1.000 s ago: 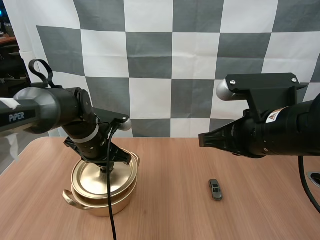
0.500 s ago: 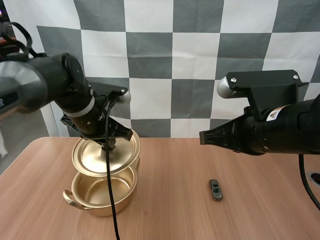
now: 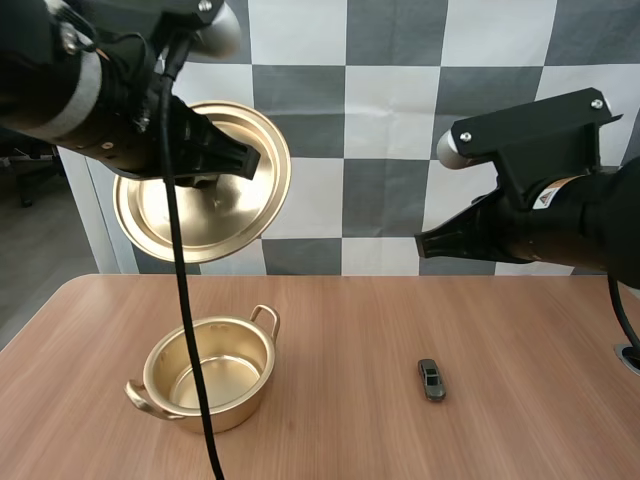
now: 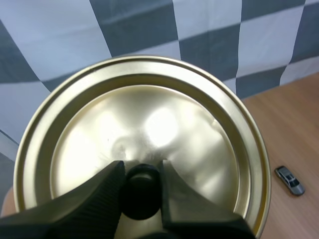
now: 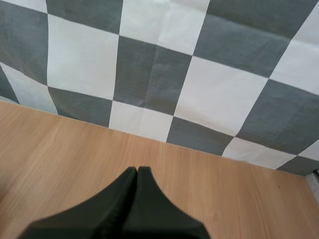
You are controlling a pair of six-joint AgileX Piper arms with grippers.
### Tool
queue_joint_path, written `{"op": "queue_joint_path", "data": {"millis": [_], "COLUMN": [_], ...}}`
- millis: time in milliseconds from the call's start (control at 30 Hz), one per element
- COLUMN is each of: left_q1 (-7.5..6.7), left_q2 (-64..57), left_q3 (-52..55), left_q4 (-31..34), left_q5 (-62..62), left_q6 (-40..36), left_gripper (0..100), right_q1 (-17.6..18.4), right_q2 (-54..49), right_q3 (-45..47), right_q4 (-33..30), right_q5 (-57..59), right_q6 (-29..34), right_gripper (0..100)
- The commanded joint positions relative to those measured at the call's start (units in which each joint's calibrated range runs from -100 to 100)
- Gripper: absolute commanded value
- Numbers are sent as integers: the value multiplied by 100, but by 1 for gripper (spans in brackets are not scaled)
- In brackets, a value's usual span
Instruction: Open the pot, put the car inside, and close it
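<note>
The gold pot [image 3: 208,375] stands uncovered on the table's left side. Its gold lid [image 3: 200,195] hangs high above it, tilted toward the camera, and my left gripper [image 3: 210,182] is shut on the lid's black knob [image 4: 141,191]. In the left wrist view the lid [image 4: 144,129] faces the camera with both fingers pinching the knob, and the car [image 4: 290,180] lies on the wood past the rim. The small grey toy car [image 3: 432,379] rests right of the pot. My right gripper [image 3: 422,243] hovers above the table, its fingers [image 5: 130,199] pressed together as one dark wedge holding nothing.
The wooden table [image 3: 340,430] has bare surface between the pot and the car and in front of both. A round fitting [image 3: 629,358] sits at the table's right edge.
My left gripper has lifted the lid off the pot and carried it high up, tilting it. The right arm has risen slightly. The car has not moved.
</note>
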Motion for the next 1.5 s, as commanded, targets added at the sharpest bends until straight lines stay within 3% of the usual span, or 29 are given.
{"op": "queue_joint_path", "data": {"millis": [0, 167, 367, 600, 633, 700, 767, 800, 1100, 1467], "left_q1": [1, 1, 1, 1, 1, 1, 1, 1, 1, 1], "left_q2": [-775, -1253, -1280, -1280, -1280, -1280, -1280, -1280, -1280, -1280], "left_q3": [-5, -5, -5, -5, -5, -5, -5, -5, -5, 31], "left_q4": [0, 12, 12, 12, 12, 1, -28, -51, -78, -78], "left_q5": [0, 0, 0, 0, 0, 0, 0, 0, 0, 0], "left_q6": [1, 24, 24, 24, 24, 24, 24, 24, 121, 133], "left_gripper": [0, 0, 0, 0, 0, 0, 0, 0, 0, 0], "right_q1": [-2, -2, -2, -2, -2, -2, -2, 5, 5, 5], "right_q2": [600, 1918, 2750, 2787, 2787, 2787, 2787, 2787, 2787, 3073], "right_q3": [-8, -8, 96, 107, 107, 107, 107, 107, 107, 680], "right_q4": [27, 111, 127, 116, 116, 87, 87, 87, 87, 123], "right_q5": [172, 1023, 1103, 1211, 1276, 1339, 1339, 1303, 130, -150], "right_q6": [7, 60, 85, 164, 164, 155, 155, 155, 164, -291], "right_gripper": [0, 0, 0, 2, 12, 41, 75, 100, 100, 100]}}
